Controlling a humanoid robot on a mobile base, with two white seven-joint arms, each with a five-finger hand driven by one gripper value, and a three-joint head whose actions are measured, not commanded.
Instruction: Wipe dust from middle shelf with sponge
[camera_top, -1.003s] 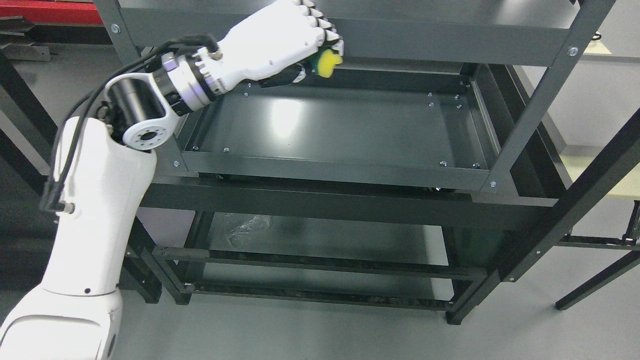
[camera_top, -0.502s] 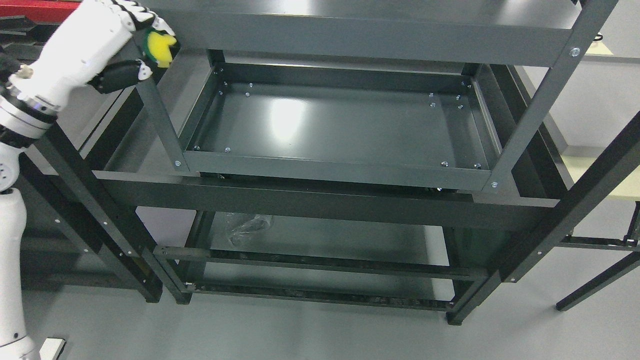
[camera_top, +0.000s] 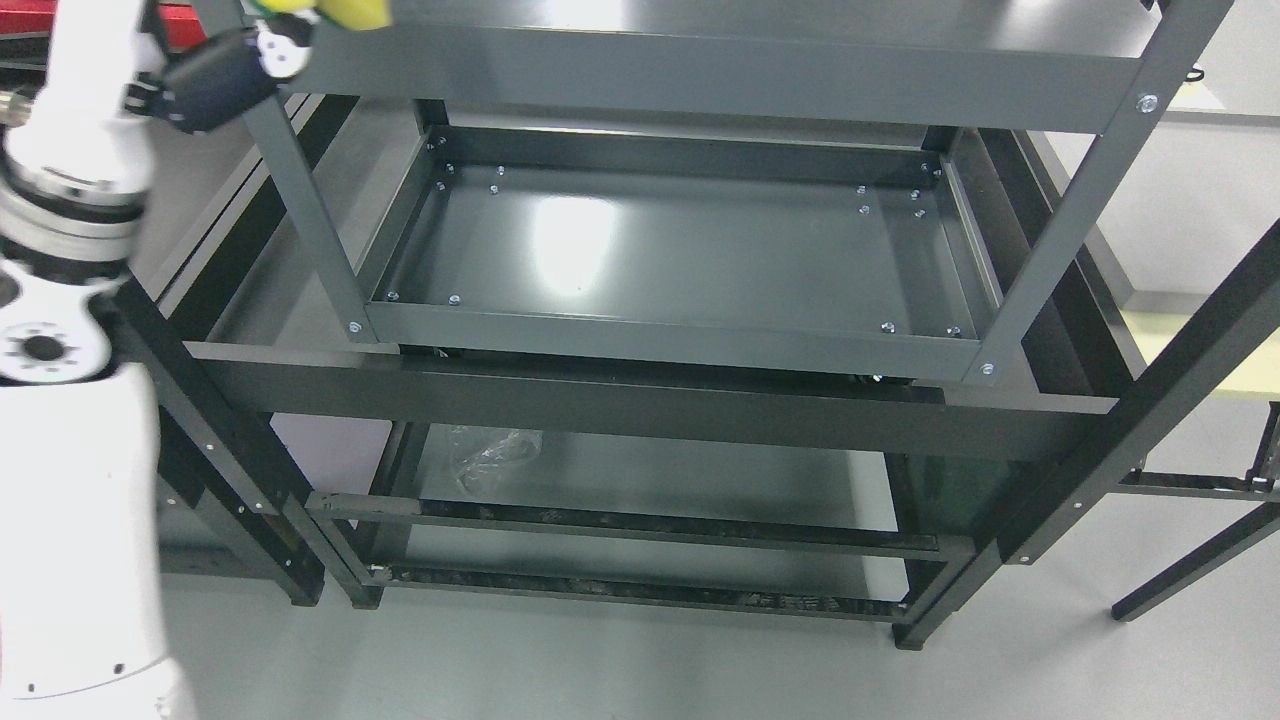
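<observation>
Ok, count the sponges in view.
1. The sponge sits at the top edge, upper left, gripped by the left hand and mostly cut off by the frame. Others may be out of frame.

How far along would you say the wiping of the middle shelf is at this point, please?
Done: nothing can be confirmed; the middle shelf looks bare and glossy, with no dust visible. In hand: the left hand, at the top left corner beside the rack's post, is mostly out of frame, with a sliver of yellow sponge at the top edge. Left: if wiping remains, the sponge must come down onto the shelf.
</observation>
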